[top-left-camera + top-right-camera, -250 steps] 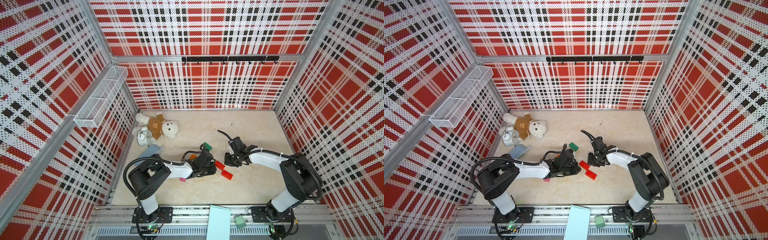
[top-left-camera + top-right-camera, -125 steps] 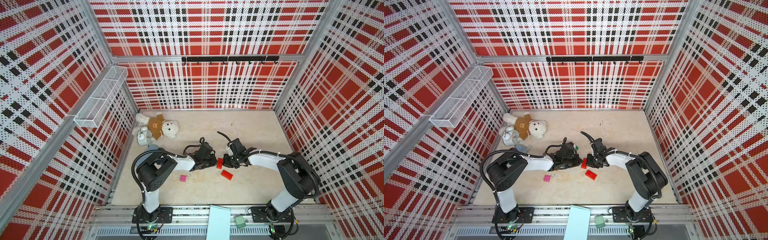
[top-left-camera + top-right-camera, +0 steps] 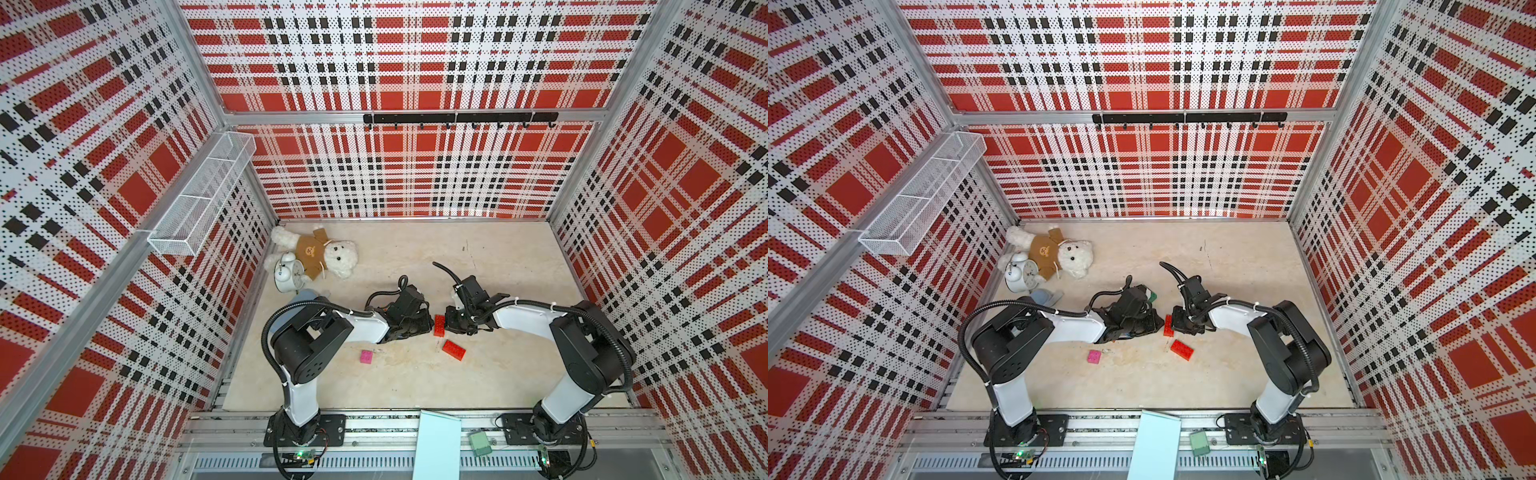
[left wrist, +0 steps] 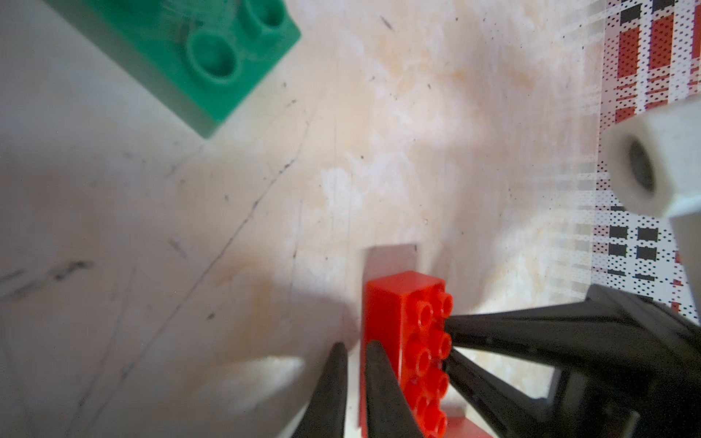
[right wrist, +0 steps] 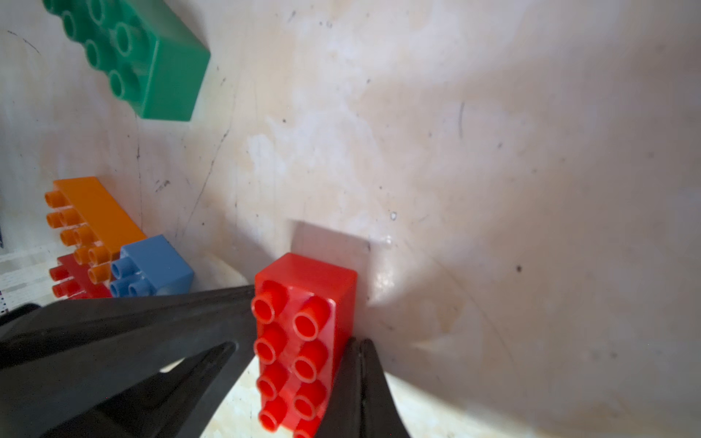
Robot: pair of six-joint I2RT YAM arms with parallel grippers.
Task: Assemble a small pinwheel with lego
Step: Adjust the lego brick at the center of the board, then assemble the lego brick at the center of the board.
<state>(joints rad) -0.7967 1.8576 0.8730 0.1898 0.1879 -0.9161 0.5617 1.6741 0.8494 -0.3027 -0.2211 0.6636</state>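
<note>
1. Bracketing a red brick (image 3: 439,325) that lies on the desk (image 3: 415,386), the left gripper (image 4: 352,347), barely parted and empty, and the right gripper (image 5: 358,350), clenched and empty, touch its opposite long sides;
2. Orange brick (image 5: 95,212), blue brick (image 5: 155,261) and a third red brick (image 5: 66,280) cluster together; whether joined, I cannot tell;
3. Left loose: second red brick (image 3: 454,349), green brick (image 5: 132,57), pink square (image 3: 366,356); the pinwheel looks barely begun.
</note>
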